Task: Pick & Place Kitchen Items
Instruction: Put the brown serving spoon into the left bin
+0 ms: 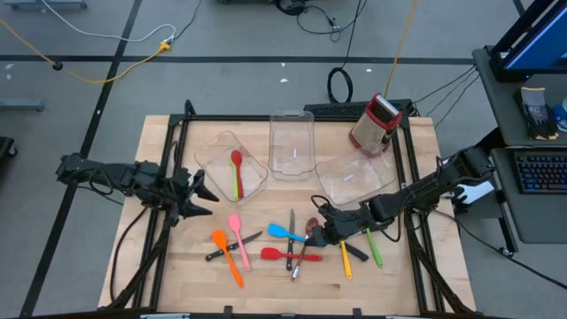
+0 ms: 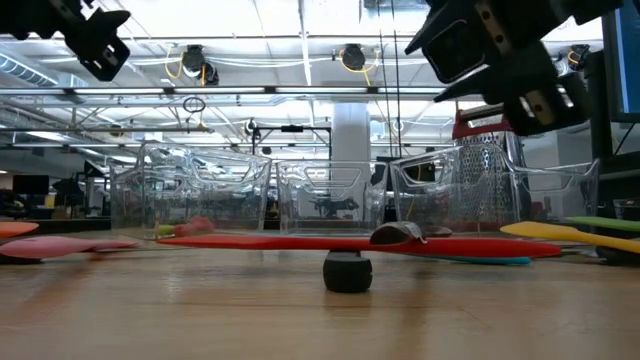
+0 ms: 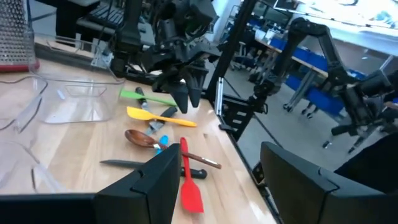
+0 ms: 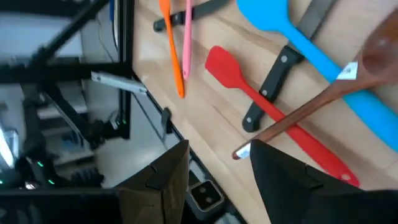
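Several small utensils lie flat on the wooden table's near middle: an orange spatula (image 1: pixel 227 254), a pink one (image 1: pixel 235 229), a blue one (image 1: pixel 283 232), a red one (image 1: pixel 282 255), a brown spoon (image 1: pixel 311 232), yellow (image 1: pixel 345 258) and green (image 1: pixel 375 249) ones, and black-handled knives (image 1: pixel 232 246). A red spoon (image 1: pixel 236 167) and a green utensil lie in the left clear bin (image 1: pixel 252 182). My right gripper (image 1: pixel 319 221) hangs open above the brown spoon's handle (image 4: pixel 292 118), clear of it. My left gripper (image 1: pixel 211 201) is open in the air beside the left bin.
Three clear bins stand across the table's far half: the left bin, a middle one (image 1: pixel 291 142) and a right one (image 1: pixel 354 177). A red-topped metal grater (image 1: pixel 374 124) stands at the far right corner. Black frame rails run along the table's sides. Bare wood lies near the left edge.
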